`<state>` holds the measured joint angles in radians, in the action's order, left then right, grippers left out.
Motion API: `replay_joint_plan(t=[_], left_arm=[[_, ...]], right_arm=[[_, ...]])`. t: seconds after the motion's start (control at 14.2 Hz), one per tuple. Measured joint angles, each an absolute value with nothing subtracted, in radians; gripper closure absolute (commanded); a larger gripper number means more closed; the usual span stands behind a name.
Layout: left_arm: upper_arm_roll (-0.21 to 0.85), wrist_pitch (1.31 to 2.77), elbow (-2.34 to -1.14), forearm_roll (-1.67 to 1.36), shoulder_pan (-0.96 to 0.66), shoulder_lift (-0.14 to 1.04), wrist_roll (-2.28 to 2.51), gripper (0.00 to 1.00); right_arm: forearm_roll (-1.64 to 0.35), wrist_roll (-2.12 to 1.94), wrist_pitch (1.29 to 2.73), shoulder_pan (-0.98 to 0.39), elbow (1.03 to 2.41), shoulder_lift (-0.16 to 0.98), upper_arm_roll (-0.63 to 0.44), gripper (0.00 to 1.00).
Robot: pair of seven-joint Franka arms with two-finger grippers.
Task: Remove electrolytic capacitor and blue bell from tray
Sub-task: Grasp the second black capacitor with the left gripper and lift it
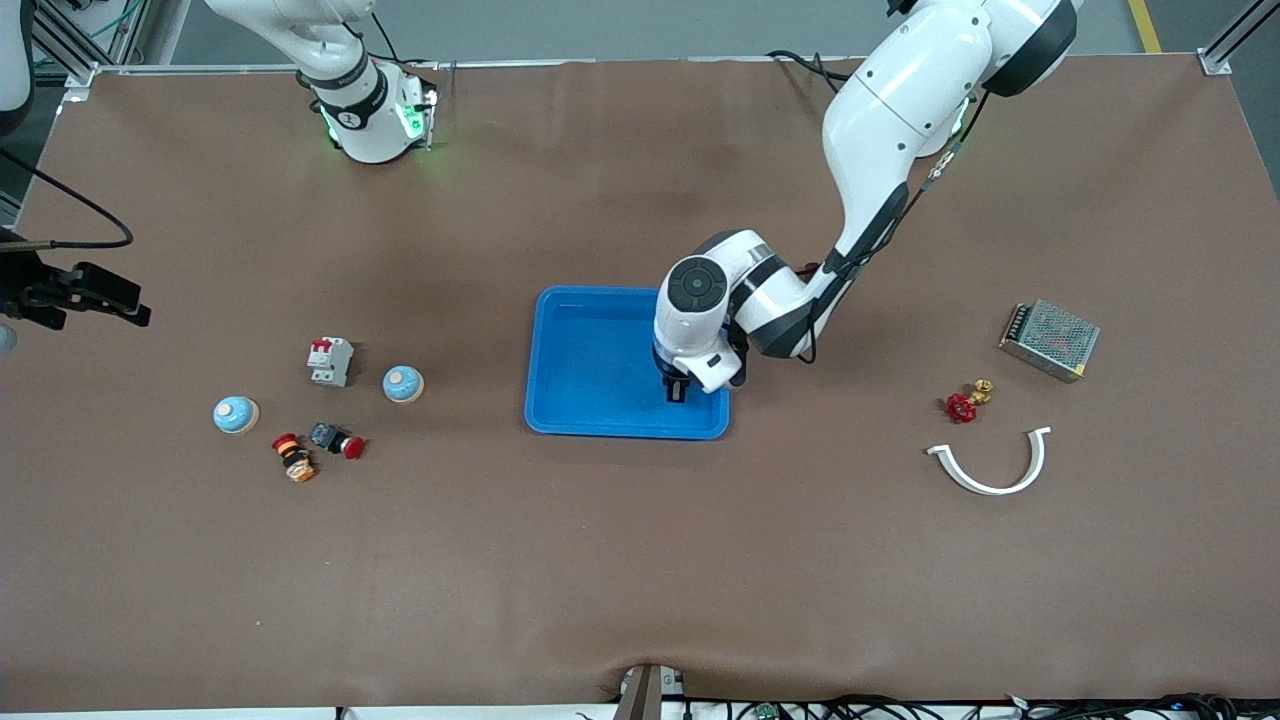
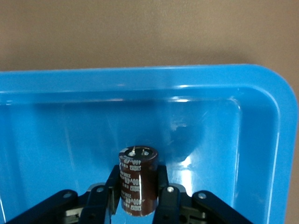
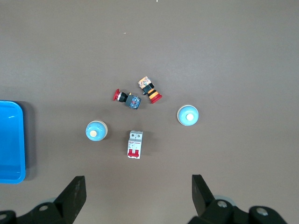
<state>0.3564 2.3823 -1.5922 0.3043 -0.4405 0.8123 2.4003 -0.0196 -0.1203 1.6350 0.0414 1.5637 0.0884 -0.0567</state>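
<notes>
Dark brown cylindrical electrolytic capacitor (image 2: 138, 179) is clamped upright between the left gripper (image 2: 138, 193) pads, inside the shallow bright-blue plastic tray (image 1: 590, 365), near the corner toward the left arm's end. Judged light, rigid, smooth-sleeved; mid-body hold suits. Terminals barely made out; base hidden. Right gripper (image 3: 138, 193) waits spread wide over two blue bells (image 3: 96, 131) on the brown table (image 1: 640, 560).

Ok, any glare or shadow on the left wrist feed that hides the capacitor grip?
Left wrist view: white glare spots on the blue tray floor and rim, a dark shadow beside the electrolytic capacitor, yet the left gripper fingers are clearly clamped on it. Front view: even light, the wrist blocks the part. Right wrist view: sharp, right gripper open.
</notes>
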Motion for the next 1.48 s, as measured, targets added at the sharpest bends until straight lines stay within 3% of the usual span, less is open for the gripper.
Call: replay_joint_plan(t=[0.57, 1.13, 1.48], left_arm=[[0.355, 2.228, -1.522, 0.337, -0.440, 0.808, 2.266, 1.00], [0.354, 2.203, -1.504, 0.338, -0.423, 0.785, 1.854, 1.00], [0.354, 2.106, -1.500, 0.338, -0.397, 0.751, 1.593, 1.00]], right_arm=[[-0.020, -0.120, 1.636, 0.041, 1.564, 0.088, -0.056, 0.00], [-0.020, -0.120, 1.638, 0.041, 1.564, 0.088, -0.056, 0.00], [-0.020, -0.120, 1.639, 0.041, 1.564, 0.088, -0.055, 0.00]])
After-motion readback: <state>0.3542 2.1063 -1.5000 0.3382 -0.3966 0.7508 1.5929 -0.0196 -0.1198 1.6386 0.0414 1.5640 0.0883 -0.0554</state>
